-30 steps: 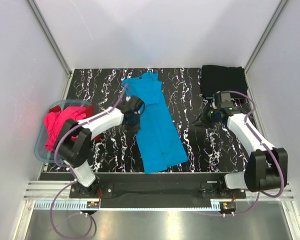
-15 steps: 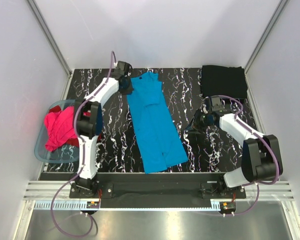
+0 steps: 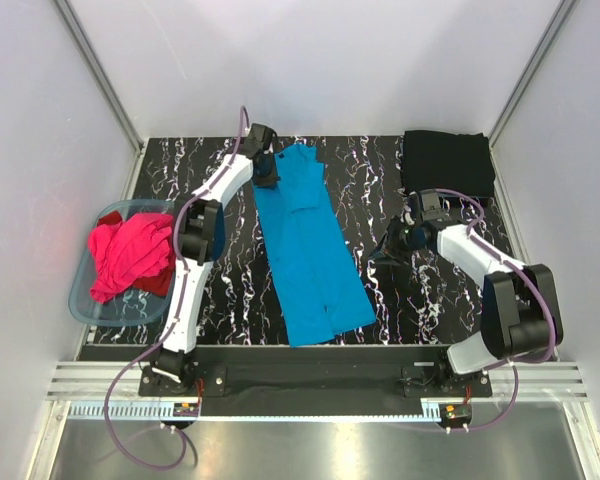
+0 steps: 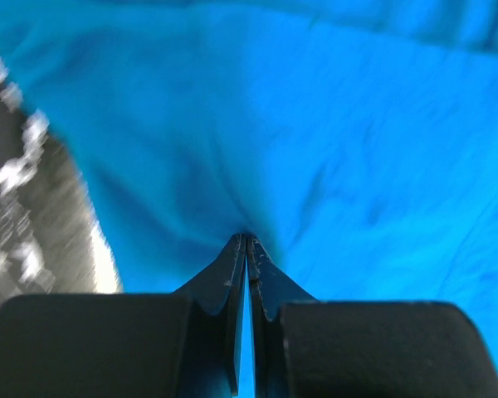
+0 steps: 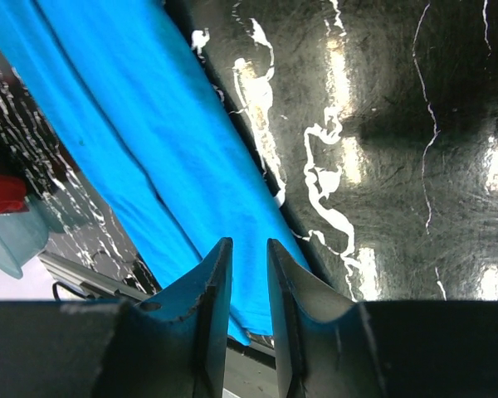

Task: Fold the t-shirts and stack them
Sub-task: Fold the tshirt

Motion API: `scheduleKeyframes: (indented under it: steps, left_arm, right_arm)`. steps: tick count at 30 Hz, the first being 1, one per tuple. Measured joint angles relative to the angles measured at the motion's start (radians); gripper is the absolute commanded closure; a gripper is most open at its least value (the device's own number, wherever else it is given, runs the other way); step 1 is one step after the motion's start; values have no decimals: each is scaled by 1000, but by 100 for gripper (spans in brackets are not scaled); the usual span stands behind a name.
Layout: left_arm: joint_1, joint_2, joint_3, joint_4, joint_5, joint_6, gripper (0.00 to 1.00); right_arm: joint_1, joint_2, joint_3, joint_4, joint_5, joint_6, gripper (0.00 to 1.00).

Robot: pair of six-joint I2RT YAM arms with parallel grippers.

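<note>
**At the far left shoulder: left pincer on the blue shirt**

On the desk (image 3: 430,300) the blue shirt (image 3: 315,250) lies flat and narrow. Its long axis runs from the far edge toward me, slanting a little right at the near hem.

Left arm is stretched far out. The left pincer (image 3: 267,172) sits on the shirt's far left corner, by the collar end. Its wrist view shows the jaws pressed together with a pucker of blue cloth drawn up at the tips, so I read it as pinching a thin fold of the shirt.

The right pincer (image 3: 392,248) hangs over bare desk, to the right of the shirt's middle and apart from it. Its jaws stand a little spread with nothing between them. In its wrist view the shirt's right edge runs just ahead of the fingertips.

Relation that matters: the held corner is at the far end of the long axis, and the free pincer is level with the shirt's middle. My guess is a fold of the far end toward the near hem. For that, the right pincer has to travel far and left to the matching shoulder, which neither pincer holds now. A one-corner pull would likely skew the cloth.

The black shirt (image 3: 447,162) lies folded in the far right corner. The pink shirt (image 3: 130,250) is heaped in the tub (image 3: 80,290) at left.
</note>
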Motion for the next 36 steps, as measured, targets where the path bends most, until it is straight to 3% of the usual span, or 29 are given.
scheduleKeyframes:
  steps: [7,14,19,22,27,32,36]
  left_arm:
    - [13,118,137,86,161,-85,92]
    - [26,193,145,330,357,-268,92]
    - [29,202,119,470,481,-363,81]
    - [29,67,-63,497,501,-356,77]
    - [33,-315,-431,443,488,-287,72]
    - [21,-750,-832,404,391,-196,68]
    - [-38,-1001,-1131,336,291,-152,63]
  right_arm:
    - [0,-107,-50,6,-3,28,69]
    - [0,-153,-78,6,-8,52,68]
    - [0,-140,-79,6,-7,47,67]
    - [5,-134,-103,11,-10,48,67]
    - [66,-189,-226,7,-10,79,64]
    - [101,-313,-330,-6,-18,110,62]
    - [113,-367,-369,-5,-18,121,62]
